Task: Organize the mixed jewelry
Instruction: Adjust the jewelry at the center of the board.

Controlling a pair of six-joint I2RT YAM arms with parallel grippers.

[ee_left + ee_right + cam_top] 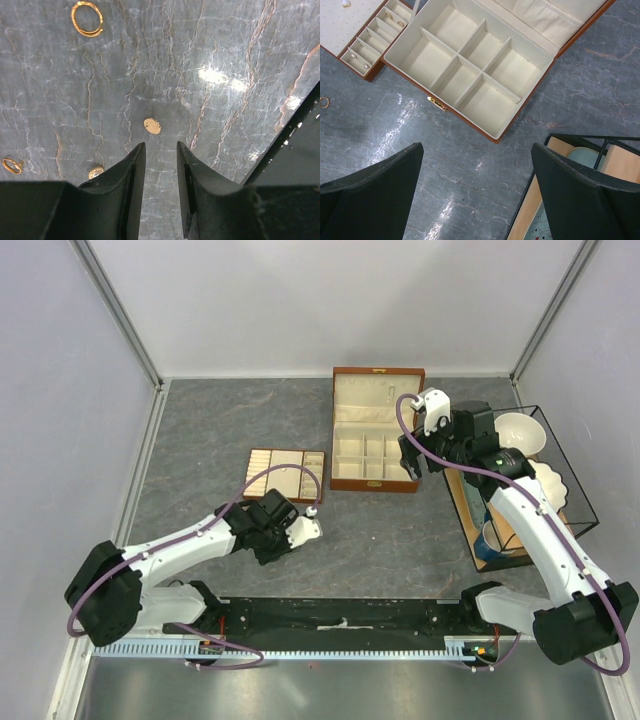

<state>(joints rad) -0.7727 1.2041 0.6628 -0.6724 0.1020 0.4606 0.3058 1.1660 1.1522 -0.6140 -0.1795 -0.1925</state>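
Hovering over the table [225, 45], the left gripper [160, 146] holds nothing, fingers partly apart; a small gold oval [152, 125] lies just ahead of its tips, a touch left, long axis slanted. The right gripper [477, 148], spread wide by the box [465, 119], is well away from it.

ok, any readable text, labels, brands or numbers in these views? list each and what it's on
No readable text in any view.
Box: gold clasp on the front, no lettering visible.
Tray: no lettering visible.
Rack: speckled print on something inside, cut off at the frame edge, not legible.
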